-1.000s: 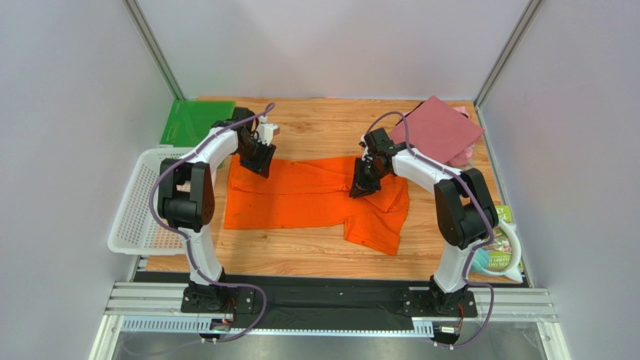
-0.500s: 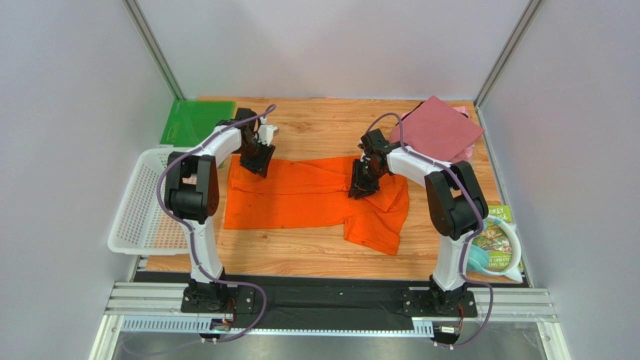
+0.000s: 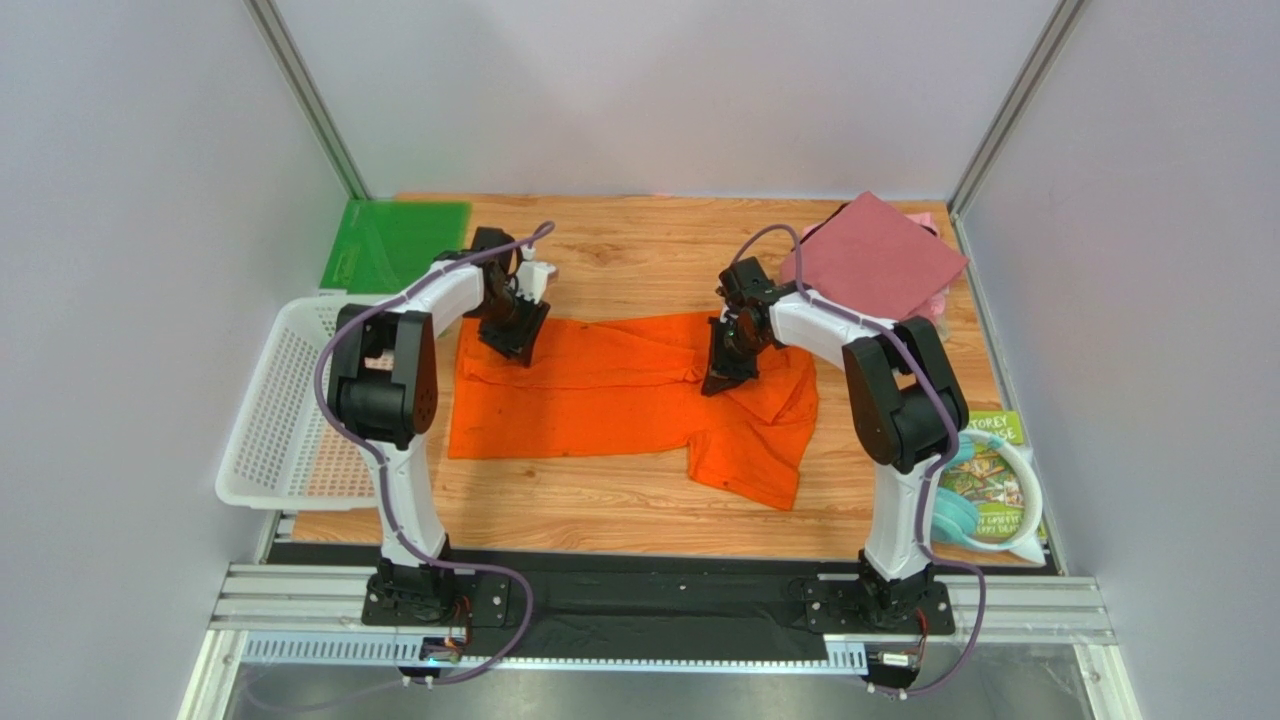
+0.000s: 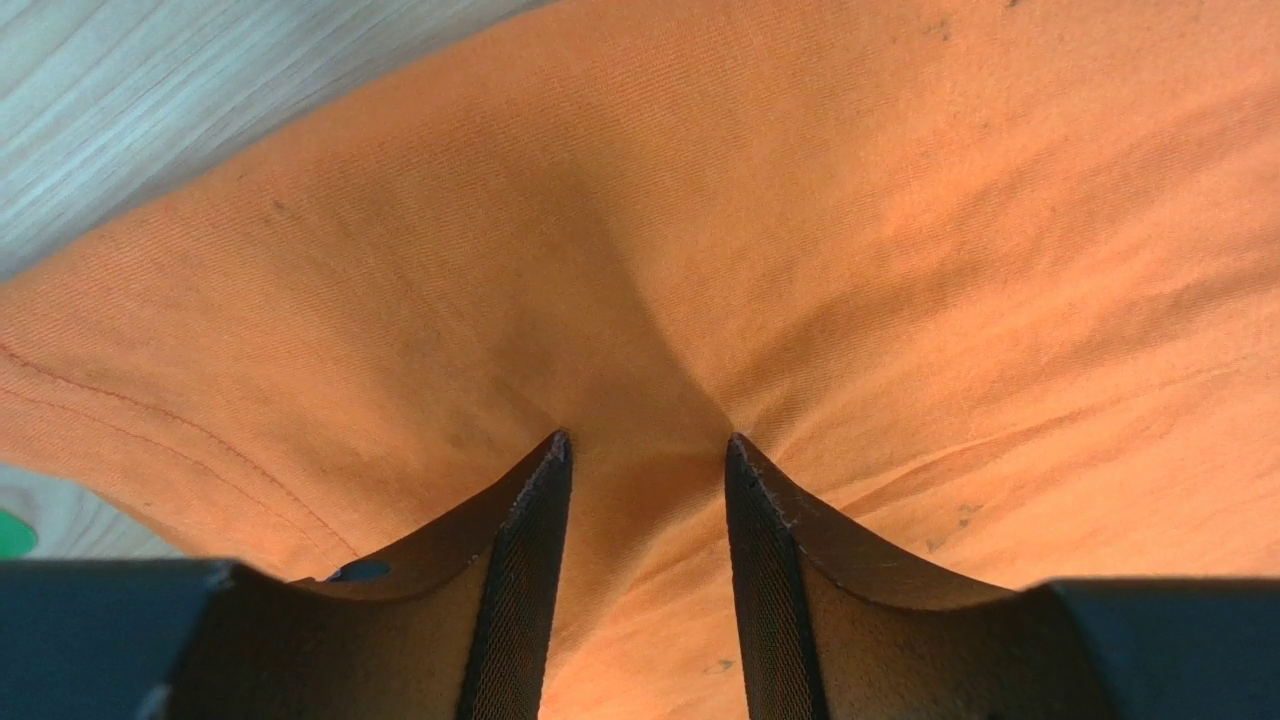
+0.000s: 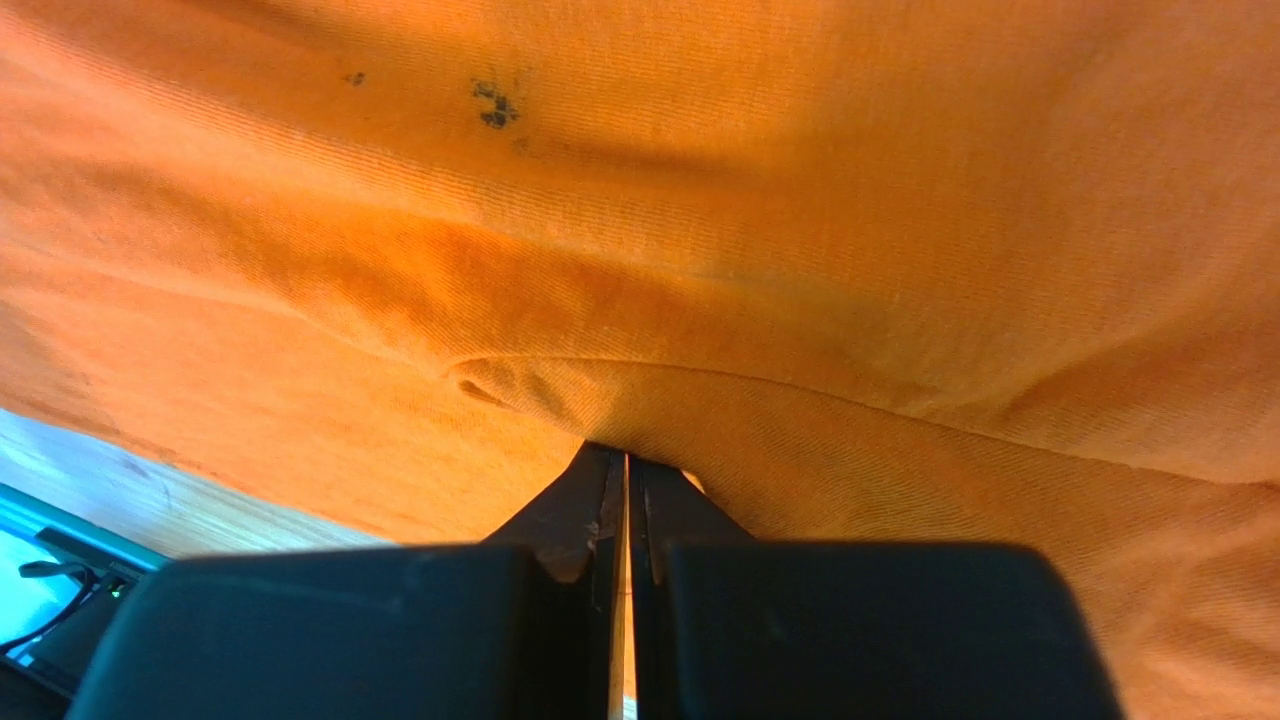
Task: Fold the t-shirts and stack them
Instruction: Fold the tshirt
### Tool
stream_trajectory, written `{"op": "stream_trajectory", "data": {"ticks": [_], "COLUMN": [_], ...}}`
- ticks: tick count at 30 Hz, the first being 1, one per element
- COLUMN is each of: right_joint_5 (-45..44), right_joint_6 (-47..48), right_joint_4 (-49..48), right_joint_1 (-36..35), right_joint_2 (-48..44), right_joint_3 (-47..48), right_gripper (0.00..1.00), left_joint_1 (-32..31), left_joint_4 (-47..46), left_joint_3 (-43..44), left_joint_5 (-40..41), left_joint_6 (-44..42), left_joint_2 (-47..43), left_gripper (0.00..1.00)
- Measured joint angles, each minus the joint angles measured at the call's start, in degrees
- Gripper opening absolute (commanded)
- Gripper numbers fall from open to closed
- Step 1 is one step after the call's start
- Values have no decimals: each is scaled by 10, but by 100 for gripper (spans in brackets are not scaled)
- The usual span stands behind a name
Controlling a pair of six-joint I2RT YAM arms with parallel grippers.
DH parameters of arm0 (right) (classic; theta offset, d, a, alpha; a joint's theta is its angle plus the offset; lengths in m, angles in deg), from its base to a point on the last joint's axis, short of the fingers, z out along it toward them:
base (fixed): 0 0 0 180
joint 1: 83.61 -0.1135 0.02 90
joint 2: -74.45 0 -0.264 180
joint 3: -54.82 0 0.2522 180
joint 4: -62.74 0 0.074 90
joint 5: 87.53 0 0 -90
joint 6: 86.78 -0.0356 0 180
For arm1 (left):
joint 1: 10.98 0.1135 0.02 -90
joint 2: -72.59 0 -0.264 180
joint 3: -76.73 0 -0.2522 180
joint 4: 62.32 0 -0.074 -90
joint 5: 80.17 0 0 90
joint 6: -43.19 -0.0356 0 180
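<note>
Because cloth fills both wrist views, the orange t-shirt [image 3: 601, 402] shows its outline only from above, and the pale pink t-shirt [image 3: 929, 312] is mostly hidden under the maroon t-shirt [image 3: 879, 258] at the table's [image 3: 631, 255] far right corner. The orange one lies spread mid-table. The left pincer [image 3: 514, 336] presses its far left edge, jaws partway apart with cloth puckered between them. The right pincer [image 3: 721, 372], closed tight, nips a ridge towards its right. A green sheet [image 3: 394, 245] and a white basket [image 3: 278, 428] sit left, close together.
</note>
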Motion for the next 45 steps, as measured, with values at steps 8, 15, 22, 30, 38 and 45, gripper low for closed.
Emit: {"op": "stream_trajectory", "data": {"ticks": [8, 15, 22, 30, 38, 45], "right_joint_5": [1, 7, 6, -37, -72, -73], "right_joint_6": [-1, -5, 1, -13, -60, -106], "right_joint_4": [1, 5, 27, 76, 117, 135], "right_joint_1": [-1, -18, -21, -19, -19, -19], "right_joint_2": [-12, -97, -132, -247, -394, -469], "right_joint_3": [-6, -49, -57, -145, -251, -348], "right_gripper": [0, 46, 49, 42, 43, 43], "left_joint_1": [-1, -1, 6, 18, 18, 18], "left_joint_4": [-28, -39, -24, 13, 76, 108], "left_joint_3": [-28, -43, -54, -103, -119, -190], "left_joint_5": [3, 10, 23, 26, 6, 10], "left_joint_6": [-11, -20, -25, -44, -54, -69], "left_joint_2": [-17, -28, -43, -134, -241, -257], "left_gripper": [49, 51, 53, 54, 54, 54]}}
